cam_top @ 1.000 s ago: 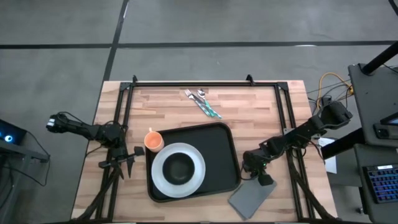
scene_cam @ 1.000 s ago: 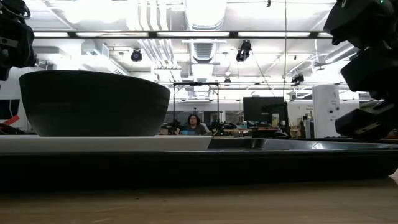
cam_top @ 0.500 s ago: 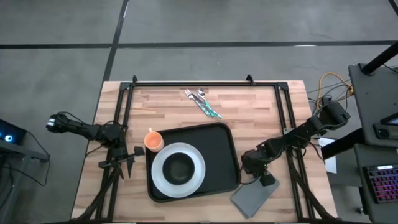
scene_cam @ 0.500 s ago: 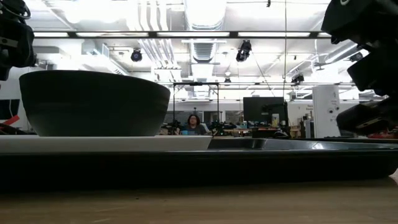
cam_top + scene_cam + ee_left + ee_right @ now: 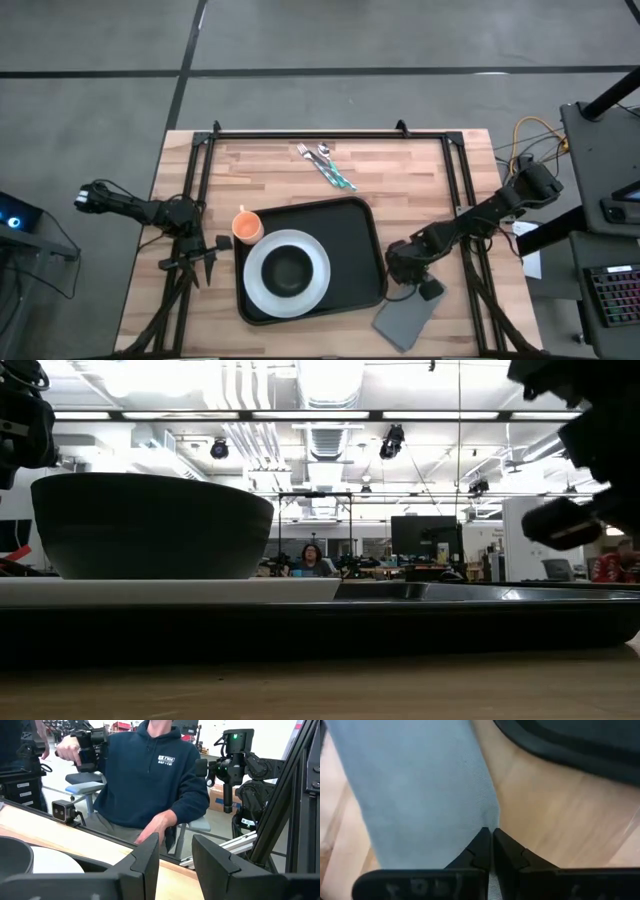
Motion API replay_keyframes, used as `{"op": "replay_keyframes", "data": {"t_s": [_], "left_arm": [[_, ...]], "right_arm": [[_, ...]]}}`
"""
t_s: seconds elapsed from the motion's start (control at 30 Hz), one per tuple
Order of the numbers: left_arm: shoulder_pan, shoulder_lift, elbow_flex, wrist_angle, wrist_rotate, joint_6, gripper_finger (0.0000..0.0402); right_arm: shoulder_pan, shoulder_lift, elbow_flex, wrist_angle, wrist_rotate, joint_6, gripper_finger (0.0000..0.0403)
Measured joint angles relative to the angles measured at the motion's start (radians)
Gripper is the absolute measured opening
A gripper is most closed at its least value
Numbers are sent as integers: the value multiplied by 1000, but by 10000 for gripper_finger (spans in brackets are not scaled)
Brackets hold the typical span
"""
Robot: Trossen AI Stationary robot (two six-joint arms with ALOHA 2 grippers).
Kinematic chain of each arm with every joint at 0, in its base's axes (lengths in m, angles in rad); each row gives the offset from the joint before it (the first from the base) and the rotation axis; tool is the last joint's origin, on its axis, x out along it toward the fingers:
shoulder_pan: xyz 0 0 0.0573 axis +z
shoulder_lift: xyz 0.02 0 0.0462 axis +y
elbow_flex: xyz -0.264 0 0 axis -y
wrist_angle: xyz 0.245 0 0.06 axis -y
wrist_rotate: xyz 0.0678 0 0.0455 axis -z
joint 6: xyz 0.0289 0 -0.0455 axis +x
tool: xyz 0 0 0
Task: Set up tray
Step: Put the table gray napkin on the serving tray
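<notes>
The black tray (image 5: 372,232) lies in the middle of the table and carries a white plate (image 5: 258,292) with a dark bowl (image 5: 288,270). To the right of the tray's near corner lies the grey napkin (image 5: 402,325). My right gripper (image 5: 424,289) stands over the napkin's far end, shut on the cloth (image 5: 420,785). In the low view it hangs at the right (image 5: 572,525), above the tray's rim (image 5: 400,615). My left gripper (image 5: 205,262) waits open at the table's left edge, beside the tray, with nothing between its fingers (image 5: 175,855). My right gripper pinches the napkin's far edge (image 5: 488,822) between its two shut fingertips, on the side toward the tray. The fingers slant down from the table's right. The held edge is drawn up a little, and the rest of the napkin lies flat on the wood. One layer or several, I cannot tell.
An orange cup (image 5: 247,226) stands by the tray's far left corner. A fork and spoon (image 5: 325,165) lie near the table's far edge. A black frame (image 5: 330,134) runs around the table. A person in a dark hoodie (image 5: 150,775) sits beyond the table.
My right gripper has risen and rolled a little while staying shut on the napkin. It has drifted slightly toward the tray. The napkin's held far edge has come up with it, and its near part stays on the table.
</notes>
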Motion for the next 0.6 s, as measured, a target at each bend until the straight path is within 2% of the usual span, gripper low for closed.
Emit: {"op": "replay_keyframes", "data": {"t_s": [0.43, 0.6], "left_arm": [[0, 0, 0, 0, 0, 0, 98], [0, 0, 0, 0, 0, 0, 98]], "right_arm": [[11, -2, 93, -60, 19, -47, 8], [11, -2, 112, -69, 64, -47, 8]]}}
